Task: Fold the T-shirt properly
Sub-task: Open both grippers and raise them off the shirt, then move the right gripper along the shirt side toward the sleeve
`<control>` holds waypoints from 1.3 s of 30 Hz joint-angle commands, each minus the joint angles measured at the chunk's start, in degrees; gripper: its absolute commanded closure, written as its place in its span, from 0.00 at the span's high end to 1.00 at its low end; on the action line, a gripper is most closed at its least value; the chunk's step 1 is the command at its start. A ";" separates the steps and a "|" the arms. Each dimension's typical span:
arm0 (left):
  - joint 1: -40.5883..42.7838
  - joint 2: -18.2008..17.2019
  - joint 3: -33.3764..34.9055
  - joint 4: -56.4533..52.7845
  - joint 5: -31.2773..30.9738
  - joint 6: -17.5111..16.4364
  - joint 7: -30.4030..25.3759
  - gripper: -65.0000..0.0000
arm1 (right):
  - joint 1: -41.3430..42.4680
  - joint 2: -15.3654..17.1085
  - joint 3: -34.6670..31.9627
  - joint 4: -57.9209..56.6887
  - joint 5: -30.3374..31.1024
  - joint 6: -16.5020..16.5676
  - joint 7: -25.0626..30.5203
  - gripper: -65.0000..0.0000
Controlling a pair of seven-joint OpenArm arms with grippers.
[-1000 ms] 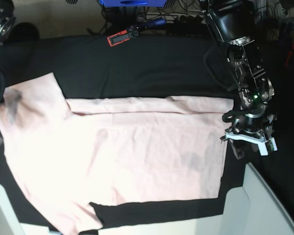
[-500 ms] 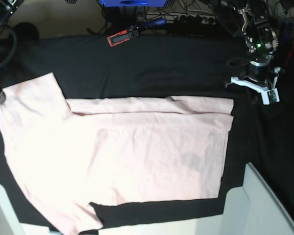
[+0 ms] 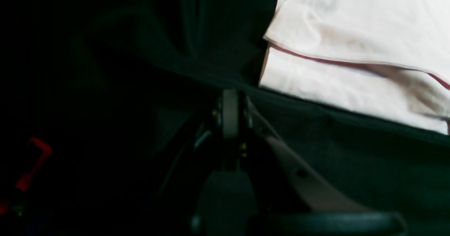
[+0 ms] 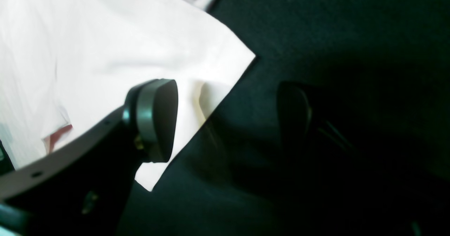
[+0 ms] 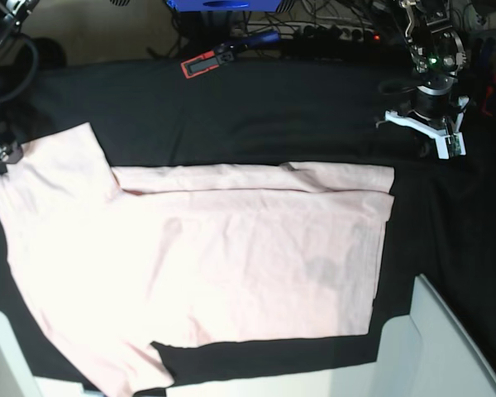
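A large pale pink cotton T-shirt [image 5: 190, 265] is being shown spread on the black-clothed bench [image 5: 256, 116], one long edge apparently folded over; sleeves are left. Left fingers [image 5: 434, 136] are closed empty; right fingers [image 4: 154, 120] are spread wide at a sleeve corner.

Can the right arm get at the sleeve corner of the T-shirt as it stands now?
Probably yes. The right gripper is open, with one finger over the T-shirt and the other over the black table cloth, straddling the sleeve's edge. Nothing lies between.
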 commanded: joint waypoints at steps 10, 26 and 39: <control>0.54 -0.30 -0.12 0.82 -0.37 0.08 -1.39 0.00 | 3.01 0.65 -7.57 0.32 0.39 0.46 -0.09 0.62; 1.33 -0.21 -0.12 0.82 -0.55 0.08 -1.39 0.00 | 4.60 0.56 -8.45 0.41 0.39 0.02 -1.93 0.00; 1.42 -0.21 0.32 0.74 -0.46 0.08 -1.39 0.00 | 10.40 -1.11 -8.62 7.53 -0.05 -4.64 -12.57 0.00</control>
